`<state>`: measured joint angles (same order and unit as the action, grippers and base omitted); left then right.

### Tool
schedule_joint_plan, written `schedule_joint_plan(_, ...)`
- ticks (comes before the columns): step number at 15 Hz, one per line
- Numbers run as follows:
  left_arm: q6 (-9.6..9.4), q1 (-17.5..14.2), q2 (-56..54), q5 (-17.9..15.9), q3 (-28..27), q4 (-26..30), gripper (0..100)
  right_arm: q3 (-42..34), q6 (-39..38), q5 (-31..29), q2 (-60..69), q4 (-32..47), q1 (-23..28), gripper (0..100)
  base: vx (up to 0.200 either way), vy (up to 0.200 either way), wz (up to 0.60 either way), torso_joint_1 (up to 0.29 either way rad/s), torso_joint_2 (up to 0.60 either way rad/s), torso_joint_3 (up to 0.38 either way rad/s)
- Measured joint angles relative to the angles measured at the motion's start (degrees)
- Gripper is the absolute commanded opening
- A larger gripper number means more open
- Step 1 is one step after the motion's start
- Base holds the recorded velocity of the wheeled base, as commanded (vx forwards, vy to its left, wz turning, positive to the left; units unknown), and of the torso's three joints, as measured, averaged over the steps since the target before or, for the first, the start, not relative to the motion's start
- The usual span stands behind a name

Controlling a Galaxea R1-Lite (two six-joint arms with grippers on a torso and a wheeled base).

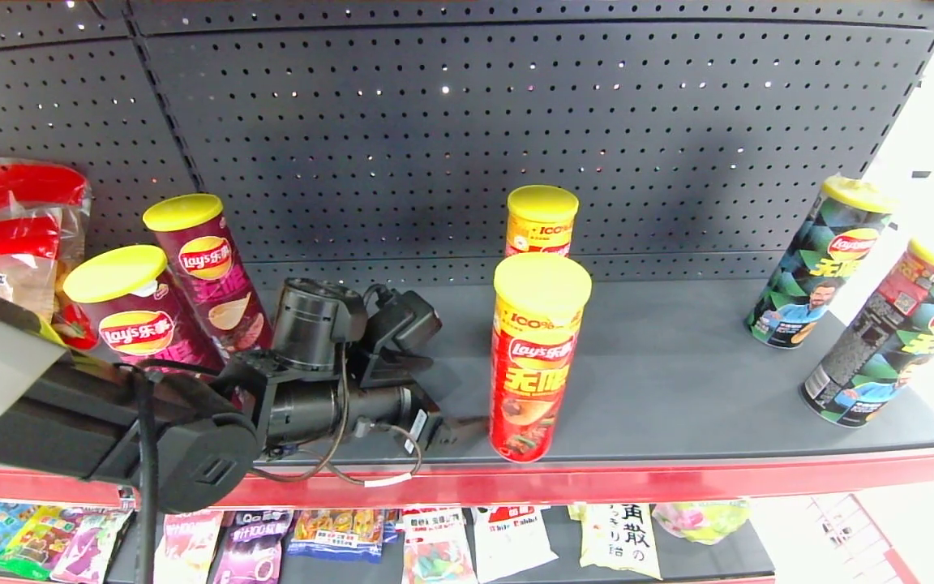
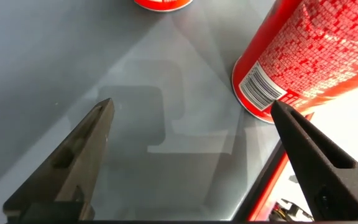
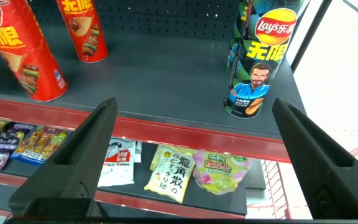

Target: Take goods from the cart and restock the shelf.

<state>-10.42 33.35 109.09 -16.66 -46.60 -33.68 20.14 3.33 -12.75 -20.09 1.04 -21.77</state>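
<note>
A red chip can [image 1: 536, 365] [image 2: 303, 56] [image 3: 20, 56] with a yellow lid stands upright near the front of the dark shelf [image 1: 678, 381]. A second red can [image 1: 541, 221] [image 3: 82, 31] stands behind it by the back wall. My left gripper [image 1: 467, 423] [image 2: 191, 104] lies low over the shelf just left of the front red can, open and empty, one fingertip close to the can's base. My right gripper [image 3: 194, 102] hangs open and empty out in front of the shelf edge, facing the shelf.
Two maroon cans [image 1: 207, 268] stand behind the left arm, and red bags [image 1: 5, 219] sit at the far left. Two green-and-black cans [image 1: 820, 264] [image 3: 257, 68] stand at the right end. A pegboard wall backs the shelf. Snack packets [image 1: 434, 543] [image 3: 173, 171] fill the lower shelf.
</note>
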Motion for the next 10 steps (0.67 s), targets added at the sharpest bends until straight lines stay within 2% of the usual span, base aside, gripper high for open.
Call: schedule_joint_plan(10, 0.06, 0.63, 1.11, -0.02, -1.21, -0.04, 100, -0.05, -0.10, 0.00, -0.09, 0.02, 0.00, 100, 0.000, 0.000, 0.00, 0.000, 0.00, 0.000)
